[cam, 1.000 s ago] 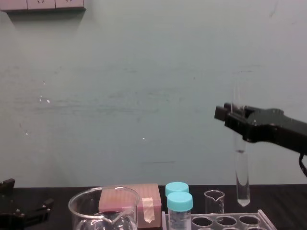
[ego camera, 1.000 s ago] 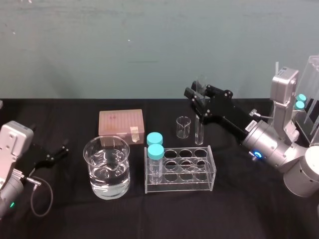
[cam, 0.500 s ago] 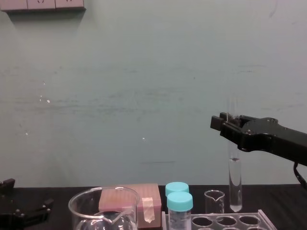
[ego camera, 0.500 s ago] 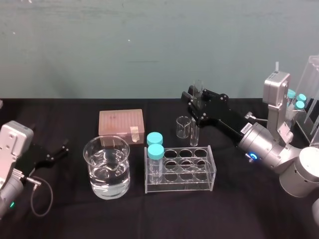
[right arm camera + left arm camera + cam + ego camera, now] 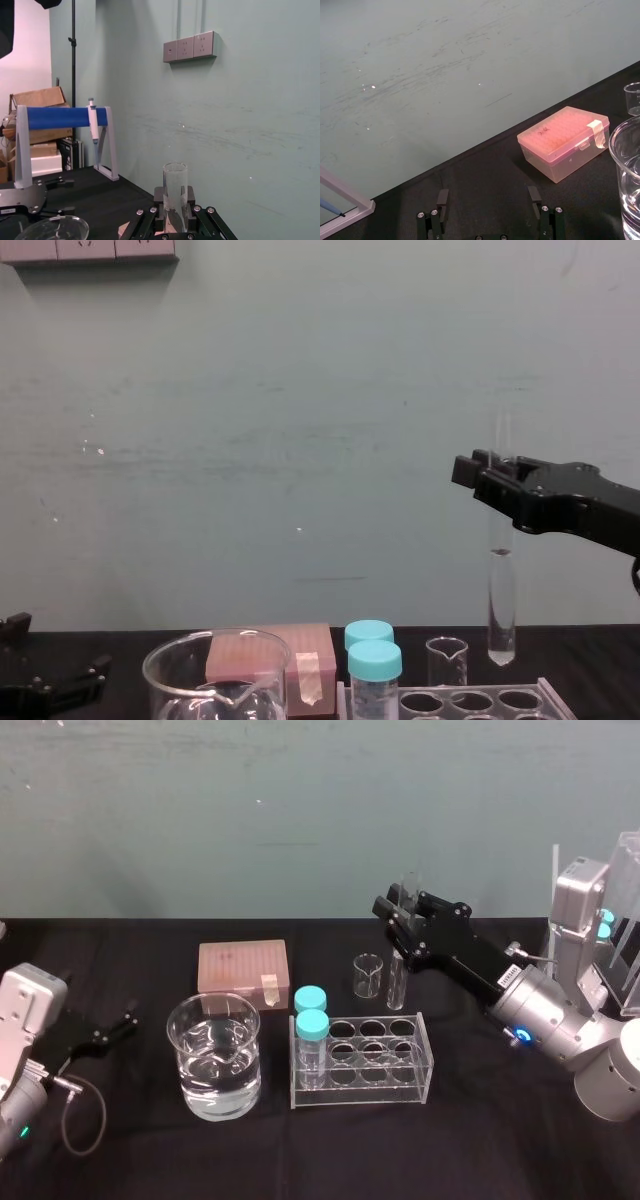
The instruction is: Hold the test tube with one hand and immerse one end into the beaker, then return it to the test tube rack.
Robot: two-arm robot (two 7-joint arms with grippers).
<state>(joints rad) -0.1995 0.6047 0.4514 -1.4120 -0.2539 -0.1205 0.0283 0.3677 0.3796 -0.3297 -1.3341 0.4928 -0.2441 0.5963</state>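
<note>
The test tube [image 5: 398, 976] hangs upright with liquid in nearly its lower half, a short way above the back right holes of the test tube rack [image 5: 362, 1062]. My right gripper [image 5: 401, 919] is shut on the tube's upper part, and its open mouth sticks out above the fingers [image 5: 175, 186]. In the chest view the test tube [image 5: 500, 602] ends just above the test tube rack [image 5: 470, 702]. The beaker [image 5: 214, 1056], about half full of water, stands left of the rack. My left gripper [image 5: 115, 1025] rests open at the table's left edge, holding nothing.
Two teal-capped vials [image 5: 311, 1011] stand in the rack's left holes. A tiny clear beaker [image 5: 368, 976] is behind the rack, and a pink tip box [image 5: 243, 966] behind the large beaker. A clear stand with teal-capped vials [image 5: 603, 924] is at the far right. A blue pipette stand [image 5: 65, 118] stands far left.
The right gripper dipped the test tube slightly down and left, then brought it back up and right. The left arm has not moved.
</note>
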